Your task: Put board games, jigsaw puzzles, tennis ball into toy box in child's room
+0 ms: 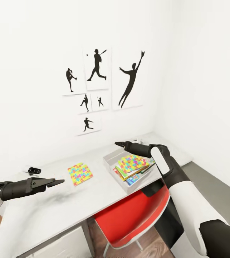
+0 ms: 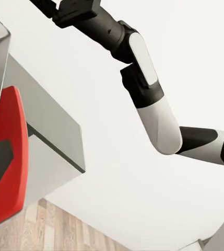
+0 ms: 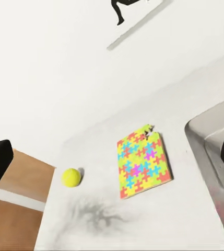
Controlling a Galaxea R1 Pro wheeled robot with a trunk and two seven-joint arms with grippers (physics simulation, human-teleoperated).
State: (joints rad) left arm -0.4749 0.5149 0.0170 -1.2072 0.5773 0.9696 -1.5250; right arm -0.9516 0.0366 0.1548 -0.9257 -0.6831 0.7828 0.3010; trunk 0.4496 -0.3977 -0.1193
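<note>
While the right gripper (image 1: 119,144) hovers over the grey toy box (image 1: 112,157), jaw state unclear, the flat multicoloured cardboard jigsaw puzzle (image 1: 79,173) lies at its nine o'clock; light and stiff, it seems best pinched by an edge.

The head camera looks forward and down from above the desk (image 1: 39,211), facing the back wall and its silhouette posters (image 1: 97,86). The left wrist camera sits near the desk's front edge, facing sideways past the red chair (image 2: 4,157) to the right arm (image 2: 148,89). The right wrist camera hangs over the toy box (image 3: 211,141), looking along the desk at the jigsaw puzzle (image 3: 142,161) and tennis ball (image 3: 71,177); the head view shares that puzzle.
</note>
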